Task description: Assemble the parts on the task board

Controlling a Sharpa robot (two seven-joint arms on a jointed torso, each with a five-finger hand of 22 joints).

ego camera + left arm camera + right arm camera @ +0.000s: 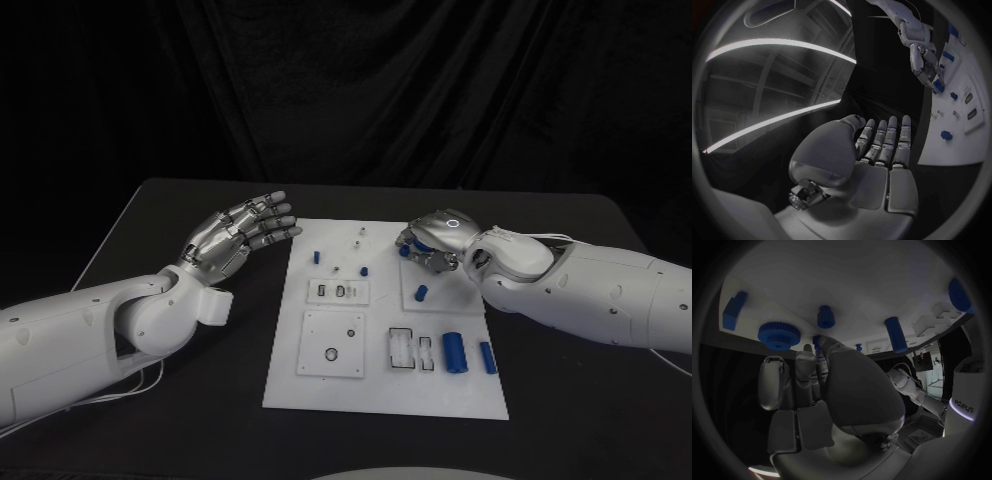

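Right hand [433, 243] sits over the upper right part of the task board [387, 395] in the head view, fingers curled down at the board around a small blue part [408, 250]; whether it actually pinches that part or just touches it, cannot tell, the knuckles cover the contact. Left hand [238, 236] is off the board at centre left of the frame, raised above the black table [173, 200], fingers straight and spread, holding nothing. Step in hand looks like seating or picking a small part near the board's top right. To do it well: keep the fingertips square over the piece, press or lift straight along the peg axis, don't sweep sideways into the loose blue peg [421, 293] just below the hand, and keep the left hand out until it's needed to steady the board. Two blue cylinders [453, 351] lie at lower right of the board, beside the white slotted blocks [408, 350]. Right wrist view shows a blue gear [778, 334] and a blue pin [826, 316] in the upper half of the circle, past the fingers [806, 371]; fingertips themselves are hidden behind the thumb there. Tiny pieces at the board's top left are too small to identify.
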